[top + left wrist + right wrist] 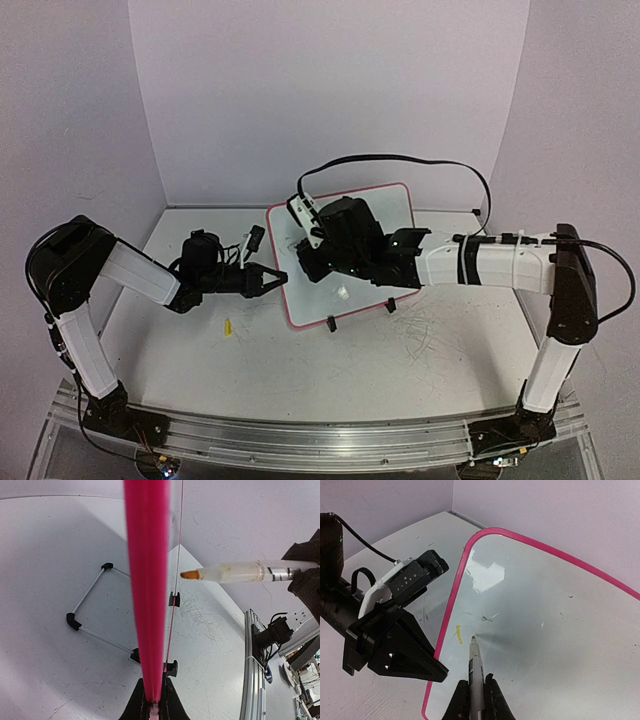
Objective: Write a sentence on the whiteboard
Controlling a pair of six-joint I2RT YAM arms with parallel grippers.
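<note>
While your left claw (277, 277) clamps the board's (550, 610) left rim, your right claw (476, 692) grips the marker (475, 662), tip beside a yellow stroke (459, 634), with writing room toward the opposite rim.

The work area is being enclosed on three sides by plain pale lilac walls: a back wall (330, 90), a left wall (60, 130) and a right wall (590, 110). A white table top (300, 380) is being lit evenly from above, with only soft shadows being cast on it. Its surface is being marked by thin grey scribbles (425, 340) toward the right. The near edge is being bordered by a ribbed aluminium rail (320, 440). Beyond that rail, in the left wrist view, blurred cables and equipment (300, 675) are being shown.
</note>
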